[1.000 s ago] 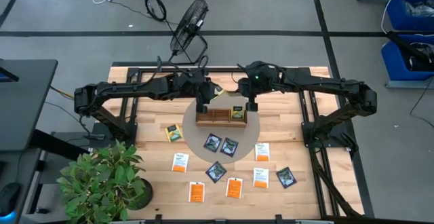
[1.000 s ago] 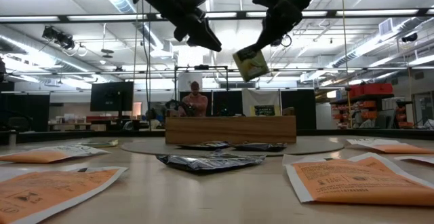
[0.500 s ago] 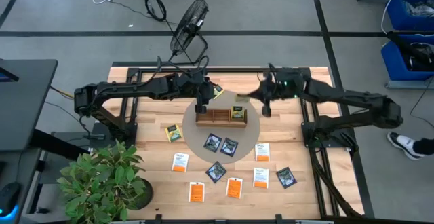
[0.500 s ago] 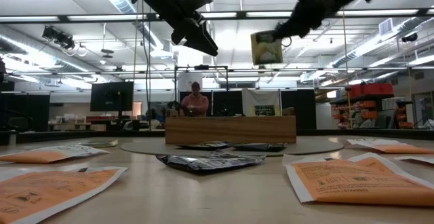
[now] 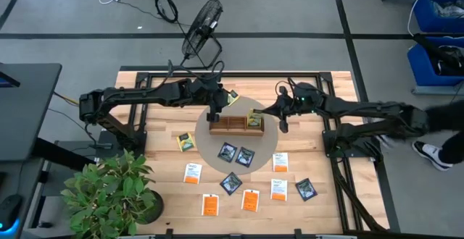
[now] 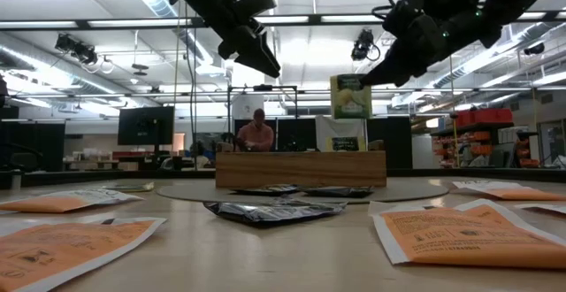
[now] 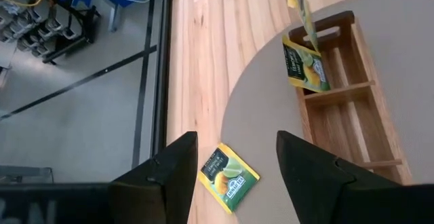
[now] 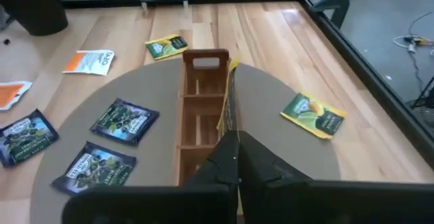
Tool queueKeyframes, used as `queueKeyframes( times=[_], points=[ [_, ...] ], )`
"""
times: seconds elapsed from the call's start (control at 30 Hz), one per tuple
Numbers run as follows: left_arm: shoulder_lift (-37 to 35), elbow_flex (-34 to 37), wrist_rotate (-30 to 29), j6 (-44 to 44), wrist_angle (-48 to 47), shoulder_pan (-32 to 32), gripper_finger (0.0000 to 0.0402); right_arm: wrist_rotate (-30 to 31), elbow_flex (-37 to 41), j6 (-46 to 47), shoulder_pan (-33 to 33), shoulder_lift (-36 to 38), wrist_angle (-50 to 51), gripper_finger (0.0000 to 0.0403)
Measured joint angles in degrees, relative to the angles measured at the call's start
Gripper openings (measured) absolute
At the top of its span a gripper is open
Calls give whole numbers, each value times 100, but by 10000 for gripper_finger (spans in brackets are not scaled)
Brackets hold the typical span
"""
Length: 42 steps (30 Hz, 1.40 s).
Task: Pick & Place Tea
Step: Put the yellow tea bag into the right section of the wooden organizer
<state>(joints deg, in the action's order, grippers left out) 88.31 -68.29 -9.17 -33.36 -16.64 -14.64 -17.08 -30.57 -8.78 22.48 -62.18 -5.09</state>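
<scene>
A wooden tray (image 5: 236,125) stands on the round grey mat (image 5: 257,152). My right gripper (image 5: 268,115) is shut on a yellow-green tea packet (image 6: 350,97), which hangs above the tray's right end (image 6: 354,168). My left gripper (image 5: 214,114) hovers open over the tray's left end and holds nothing. In the left wrist view another yellow-green packet (image 7: 227,176) lies flat on the table's wood just off the mat's far edge, showing between its fingers. A third yellow-green packet (image 8: 313,114) lies flat on the wood left of the mat. My right gripper pinches the yellow-green packet's upper edge (image 6: 361,81) between its two shut fingers. The fingers come from the table's right side, slanting down. The packet hangs upright below the fingertips, edge-on to the wrist camera (image 8: 228,119) and clear of the tray.
Several tea packets lie flat on the near half of the table: dark ones (image 5: 236,153) on the mat, orange ones (image 5: 250,199), white-and-orange ones (image 5: 278,189). A potted plant (image 5: 109,188) stands at the near left. In the low view a person (image 6: 256,134) is behind the table.
My right arm has drawn back toward the table's right edge, and its wrist has sunk and turned. The yellow-green packet hung tilted before. It now hangs upright, somewhat lower, still over the tray's right end.
</scene>
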Motion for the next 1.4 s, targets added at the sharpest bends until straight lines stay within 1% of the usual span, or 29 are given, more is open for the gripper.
queueKeyframes(
  times=[0.1, 0.37, 0.47, 0.6, 0.87, 1.4],
  points=[
    [0, 0, 0, 0, -4, 1, 206, -96, 0, 39, 22, -229, -119, 0],
    [0, 0, 0, 2, -137, 1, 206, -94, 2, 21, 30, -929, -575, 0],
    [0, 0, 0, 16, -214, 0, 206, -92, 2, -13, 99, -1113, -585, 0],
    [0, 0, 0, 16, -244, -2, 206, -85, 2, -24, 215, -1274, -602, 0],
    [0, 0, 0, -9, -242, -4, 206, -95, 2, -25, 269, -1308, -555, 1],
    [0, 0, 0, -20, -240, -4, 206, -90, 2, -72, 269, -1308, -502, 77]
  ],
)
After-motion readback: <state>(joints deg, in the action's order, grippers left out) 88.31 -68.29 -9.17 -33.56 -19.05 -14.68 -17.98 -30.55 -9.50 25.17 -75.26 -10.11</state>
